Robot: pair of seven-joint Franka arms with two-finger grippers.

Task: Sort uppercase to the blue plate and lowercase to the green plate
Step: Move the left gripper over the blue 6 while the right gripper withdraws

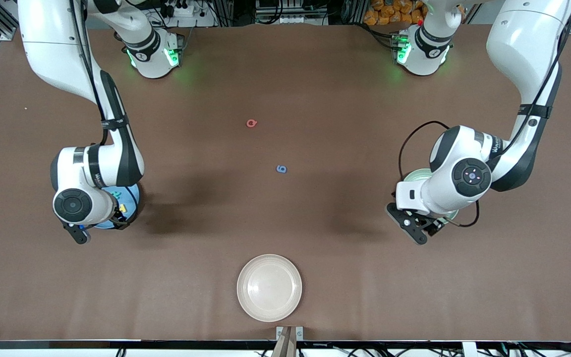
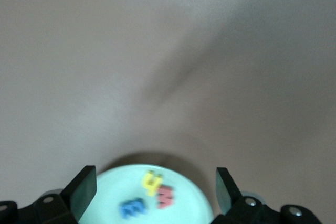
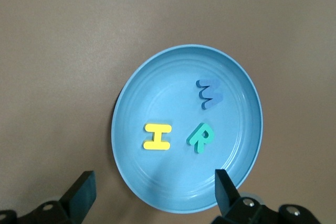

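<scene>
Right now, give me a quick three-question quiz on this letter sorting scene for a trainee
1. True or false: the pink-red Q already lies in the blue plate.
2. Which letters lie in the green plate? A) yellow h, red w, blue e. B) only the blue g. C) none.
3. Fill in: the blue g lies on the table, ____ to the front camera than the Q.

Key
1. False: it lies on the bare table; the plate holds the yellow H, teal-green R and blue W.
2. A.
3. Nearer.

The right gripper hangs open over the blue plate, the left gripper open over the green plate.
</scene>
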